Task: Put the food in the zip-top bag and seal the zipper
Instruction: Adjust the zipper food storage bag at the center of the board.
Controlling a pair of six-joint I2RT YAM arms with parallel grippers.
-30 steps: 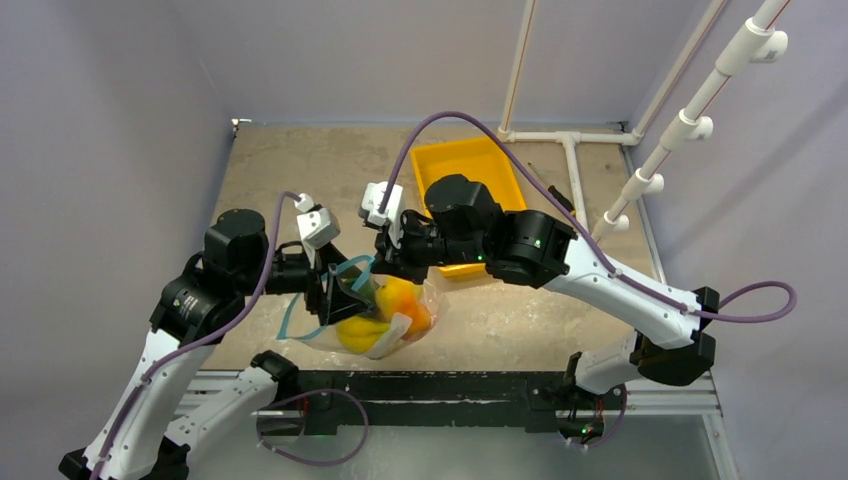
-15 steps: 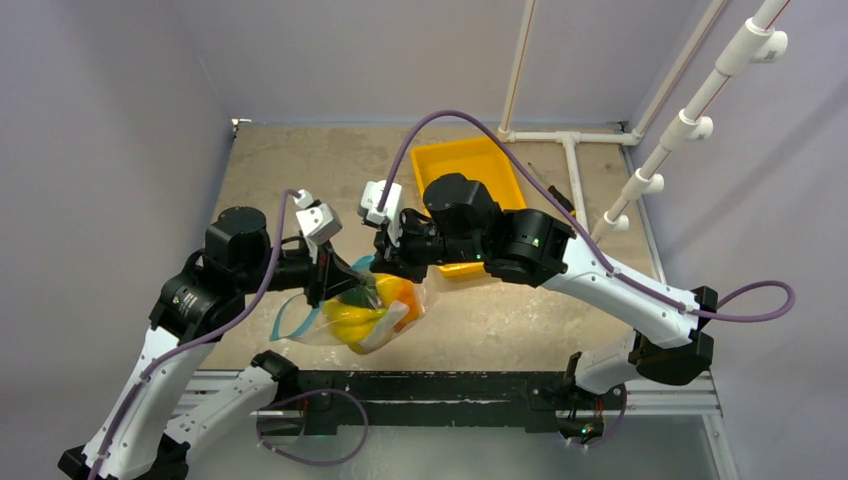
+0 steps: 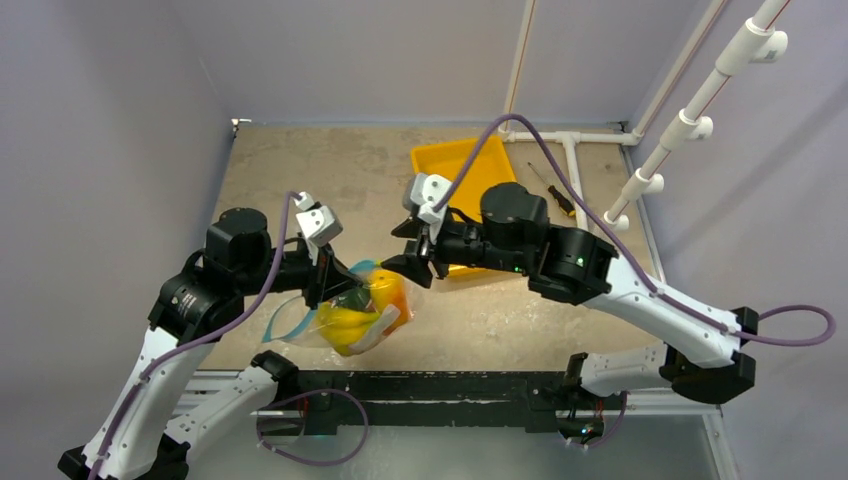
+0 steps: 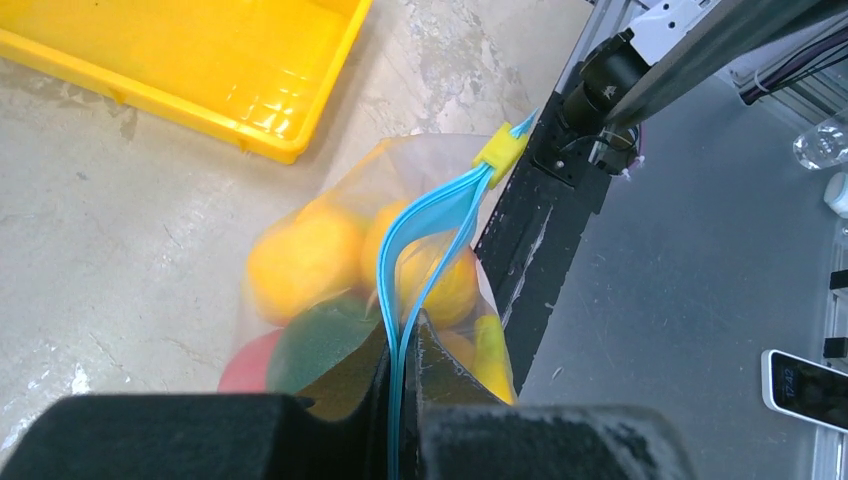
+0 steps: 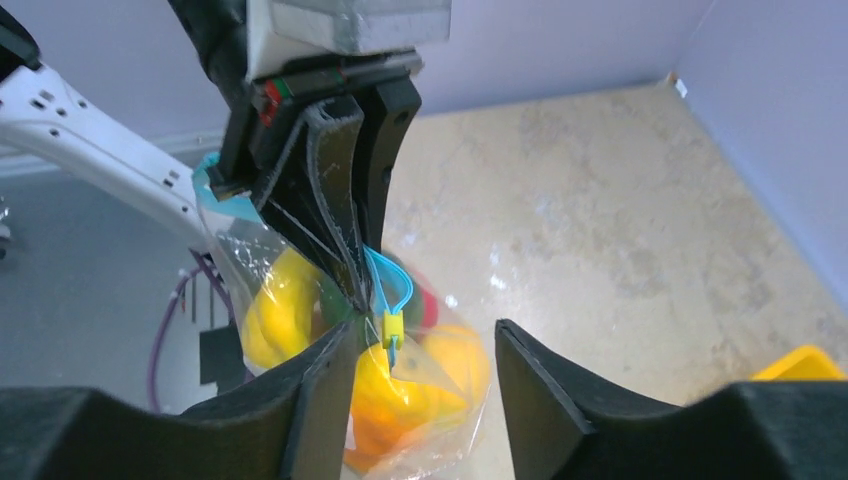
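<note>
Zip-top bag (image 3: 358, 318) now hangs from the left claw (image 3: 338, 288). That claw stood wide a second ago and has since clamped on the zipper (image 4: 415, 250), with both teal strips pinched flat between its jaws. The food (image 4: 305, 262) sags in the pouch just below and beyond that claw. The right claw (image 3: 417, 264), which had been holding the bag, has let go and drawn back toward the yellow tray (image 3: 452, 160). Its jaws stand apart, with the yellow slider (image 5: 392, 327) just ahead of them, untouched. Past the left claw's pinch the strips bow apart as far as the slider. I'd say the grip has been handed over and the sealing is yet to come.
</note>
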